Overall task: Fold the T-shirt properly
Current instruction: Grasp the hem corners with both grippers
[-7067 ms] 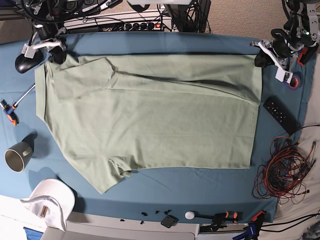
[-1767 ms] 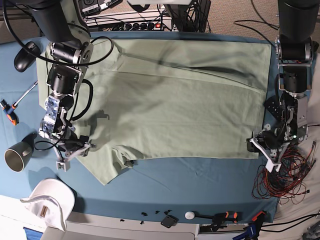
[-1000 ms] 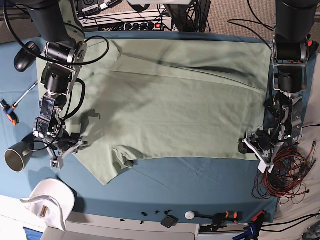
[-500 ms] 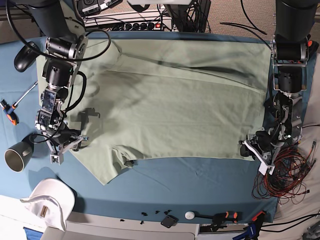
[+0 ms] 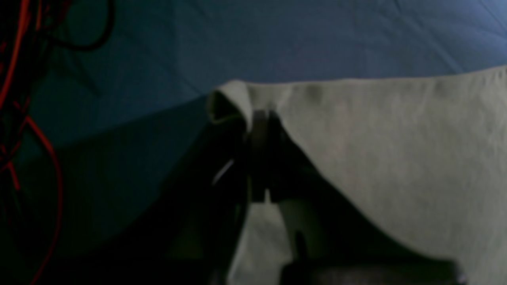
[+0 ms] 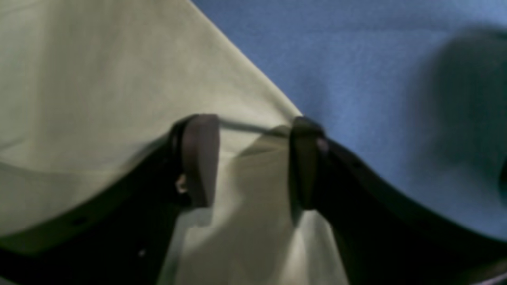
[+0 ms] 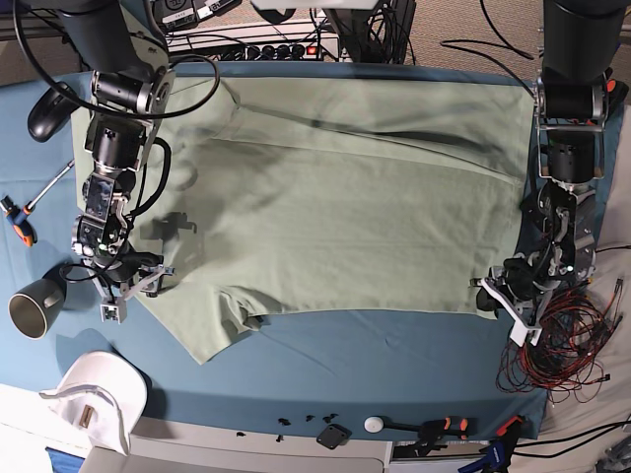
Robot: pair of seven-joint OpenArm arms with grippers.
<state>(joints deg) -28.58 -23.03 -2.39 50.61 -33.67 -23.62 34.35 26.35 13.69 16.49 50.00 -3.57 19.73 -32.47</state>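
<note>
The pale sage-green T-shirt (image 7: 335, 207) lies spread flat on the blue table cloth (image 7: 394, 365). In the left wrist view my left gripper (image 5: 259, 118) is shut on the shirt's hem corner (image 5: 233, 95), which puckers up around the fingertips; in the base view this gripper (image 7: 493, 296) sits at the shirt's lower right corner. My right gripper (image 6: 251, 158) stands open, its two fingers straddling the shirt's edge (image 6: 253, 95) with fabric lying between them. In the base view it (image 7: 133, 286) is at the shirt's left edge, above the sleeve (image 7: 212, 330).
A dark mug (image 7: 35, 307) and a white cap (image 7: 99, 394) sit at the front left, close to my right gripper. A black mouse (image 7: 47, 113) and an orange-handled tool (image 7: 20, 222) lie further left. A tangle of red wires (image 7: 557, 340) lies beside my left gripper.
My left gripper has closed onto the shirt's hem corner. My right gripper's fingers have spread wider at the left edge of the shirt. Both arms have shifted well across the table and come down.
</note>
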